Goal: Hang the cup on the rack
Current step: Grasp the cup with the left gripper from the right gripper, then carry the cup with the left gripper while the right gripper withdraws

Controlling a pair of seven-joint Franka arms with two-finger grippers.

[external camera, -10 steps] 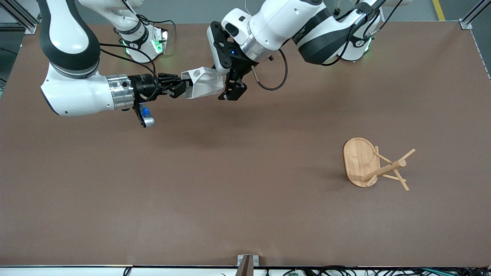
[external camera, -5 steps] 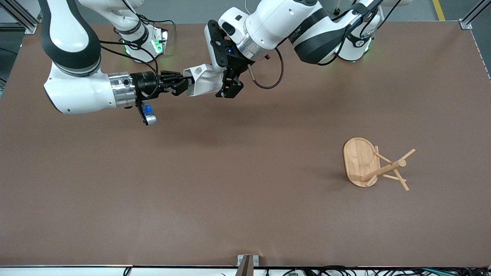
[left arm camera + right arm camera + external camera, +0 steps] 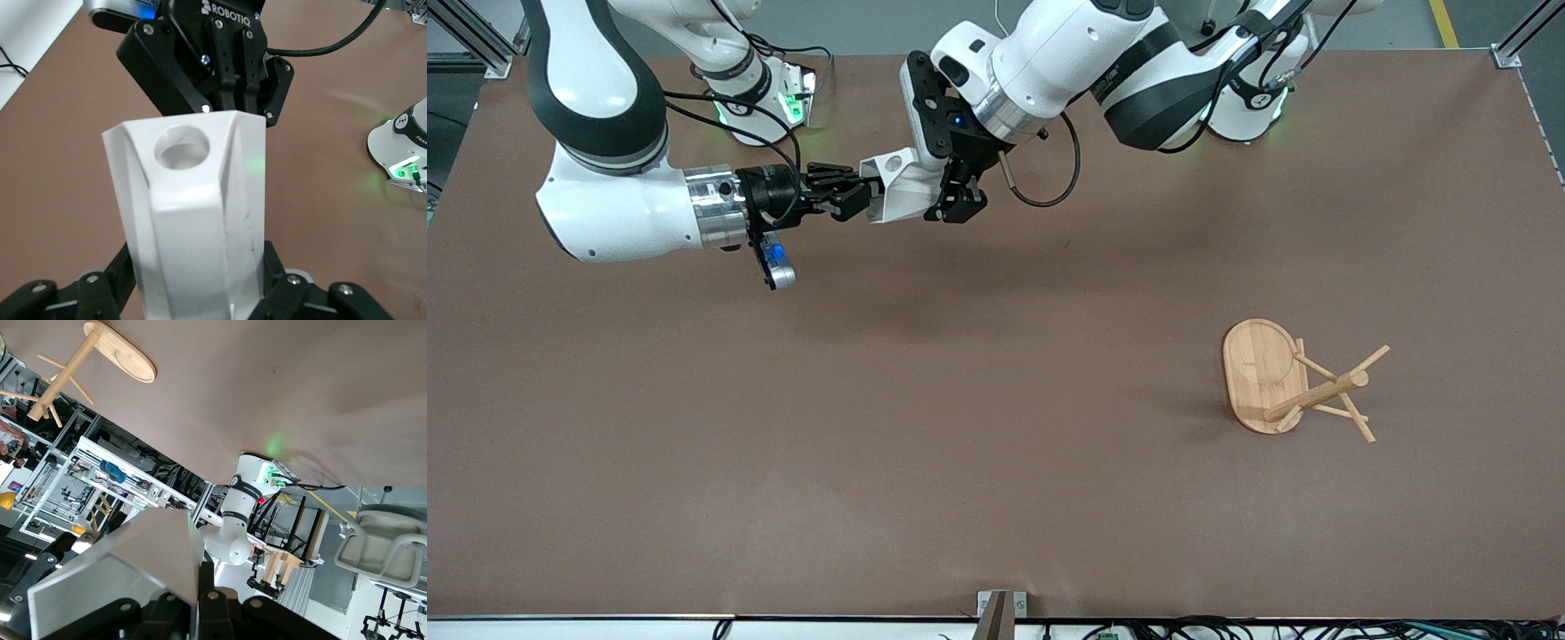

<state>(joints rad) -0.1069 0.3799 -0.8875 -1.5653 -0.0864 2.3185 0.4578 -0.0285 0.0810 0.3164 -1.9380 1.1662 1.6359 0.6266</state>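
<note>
Cup (image 3: 903, 185) betw. right gripper (image 3: 852, 194) & left gripper (image 3: 953, 197), midair.

Item count: one cup (image 3: 903, 185), white. One rack (image 3: 1294, 382), bamboo, with one base and one post. Two arms, each with one gripper: one left gripper (image 3: 953, 194), one right gripper (image 3: 845, 193).

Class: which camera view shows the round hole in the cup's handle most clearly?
The left wrist view: the hole faces that camera, large and unobstructed. The front view shows it only as a small dot on the cup. The right wrist view shows only plain cup faces, no hole.
</note>
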